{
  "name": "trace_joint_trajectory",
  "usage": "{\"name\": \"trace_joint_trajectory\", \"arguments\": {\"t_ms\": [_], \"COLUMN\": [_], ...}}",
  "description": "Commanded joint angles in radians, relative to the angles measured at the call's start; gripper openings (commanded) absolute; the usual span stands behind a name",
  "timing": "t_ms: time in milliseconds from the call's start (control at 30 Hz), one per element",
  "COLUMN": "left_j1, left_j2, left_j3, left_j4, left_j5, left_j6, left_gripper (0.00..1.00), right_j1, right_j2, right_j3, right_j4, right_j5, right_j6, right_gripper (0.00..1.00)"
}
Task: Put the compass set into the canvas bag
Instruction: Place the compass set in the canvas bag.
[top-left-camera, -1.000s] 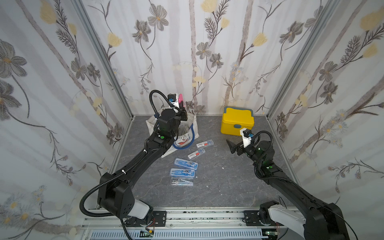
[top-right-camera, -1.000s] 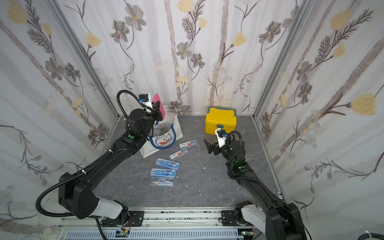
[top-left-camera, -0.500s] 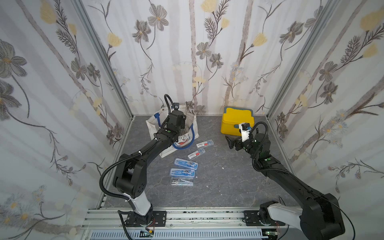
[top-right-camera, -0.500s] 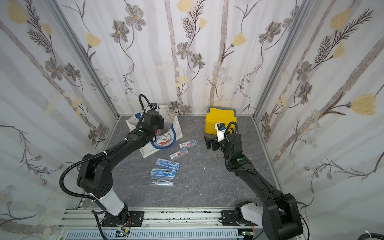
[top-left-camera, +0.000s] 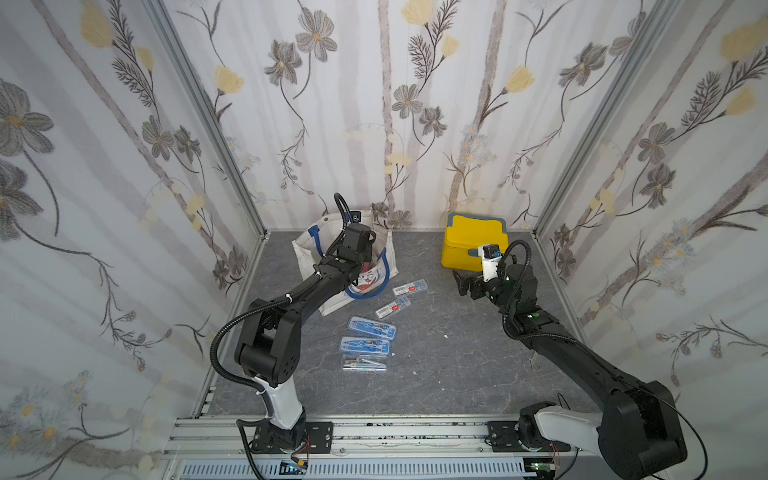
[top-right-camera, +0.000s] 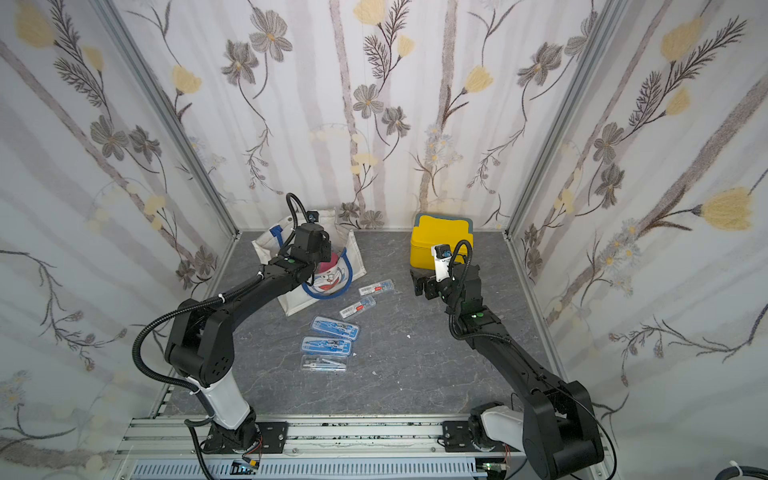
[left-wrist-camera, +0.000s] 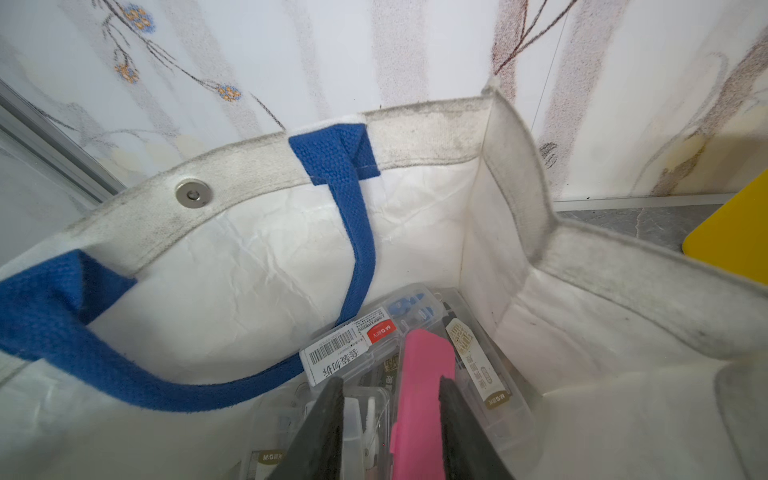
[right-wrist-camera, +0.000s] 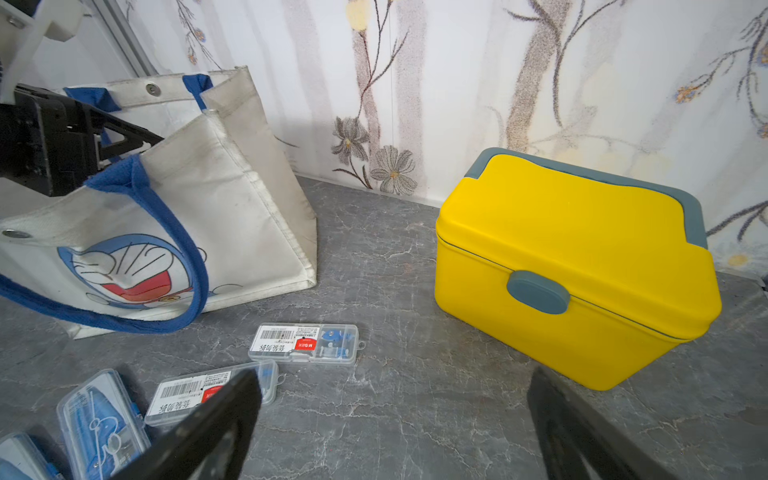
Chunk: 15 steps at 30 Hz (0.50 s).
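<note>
Left jaws: narrowly parted inside the canvas bag (left-wrist-camera: 415, 216), pink case (left-wrist-camera: 422, 374) loose between them.
Right jaws: wide, empty.
Risk: case may snag a jaw and drag back out.

LOWERED IN: The left gripper (left-wrist-camera: 390, 384), which a second ago held the pink compass set (left-wrist-camera: 424, 374) high above the canvas bag (top-left-camera: 303, 253), has dropped through the bag's open mouth. Its jaws, clamped then, have parted, leaving a gap on one side of the set, which now stands among the clear cases (left-wrist-camera: 345, 353) at the bottom. The right gripper (top-left-camera: 464, 286) has edged slightly closer to the yellow box (top-left-camera: 461, 249).
</note>
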Motion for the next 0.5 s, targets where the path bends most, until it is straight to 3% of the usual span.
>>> {"name": "trace_joint_trajectory", "arguments": {"t_ms": [0,100,200,333,467], "left_j1": [0.0,0.001,0.0,0.0,0.0], "left_j2": [-0.02,-0.051,-0.108,-0.22,-0.344], "left_j3": [0.012,0.01,-0.013,-0.113,-0.257], "left_j4": [0.014,0.03,0.07,0.162,0.277], "left_j5": [0.015,0.041,0.085,0.178,0.279], "left_j6": [-0.016,-0.022,-0.037,-0.075,-0.159], "left_gripper": [0.43,0.52,0.65,1.0,1.0], "right_j1": [-0.001,0.001,0.003,0.056,0.138], "right_j2": [-0.009,-0.026,-0.036,-0.039,-0.013], "right_j3": [0.012,0.006,0.006,0.005,0.012], "right_j4": [-0.01,0.007,0.01,-0.011,-0.046], "right_j5": [0.059,0.061,-0.022,-0.077,-0.088], "right_j6": [0.041,0.06,0.052,-0.047,-0.151], "right_gripper": [1.0,1.0,0.99,1.0,1.0]}}
